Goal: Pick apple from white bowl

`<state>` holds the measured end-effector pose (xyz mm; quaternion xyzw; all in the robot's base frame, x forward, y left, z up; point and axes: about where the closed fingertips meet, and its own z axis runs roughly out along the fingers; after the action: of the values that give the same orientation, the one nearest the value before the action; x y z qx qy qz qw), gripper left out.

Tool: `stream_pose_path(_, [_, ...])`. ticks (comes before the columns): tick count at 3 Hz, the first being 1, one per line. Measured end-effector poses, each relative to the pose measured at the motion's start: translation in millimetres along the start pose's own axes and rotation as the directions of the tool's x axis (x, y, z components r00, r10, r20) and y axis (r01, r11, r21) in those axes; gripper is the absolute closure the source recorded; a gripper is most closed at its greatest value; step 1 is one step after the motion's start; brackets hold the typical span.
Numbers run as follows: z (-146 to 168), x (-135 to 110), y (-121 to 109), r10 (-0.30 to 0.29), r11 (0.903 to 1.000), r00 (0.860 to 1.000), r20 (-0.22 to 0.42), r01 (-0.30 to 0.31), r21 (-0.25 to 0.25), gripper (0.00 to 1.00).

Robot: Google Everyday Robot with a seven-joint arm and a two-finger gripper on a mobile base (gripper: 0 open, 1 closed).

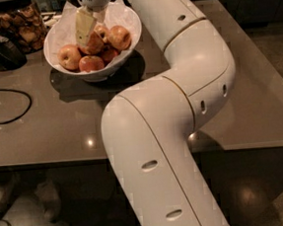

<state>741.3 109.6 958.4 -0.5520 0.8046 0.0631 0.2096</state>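
A dim grey tabletop [44, 128] carries the white bowl [109, 71], with the apple [97, 43] mid-heap. The pincer [87, 34] seemingly rests on the apple; whether it grips, I cannot tell. Probably the grasping step: next, clamp and lift straight.
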Motion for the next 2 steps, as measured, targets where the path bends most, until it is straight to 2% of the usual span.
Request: stream_pose_path(2, [22.1, -2.2, 3.9, 0.004, 0.9996, 1.0, -0.023, -0.005, -0.029, 0.32])
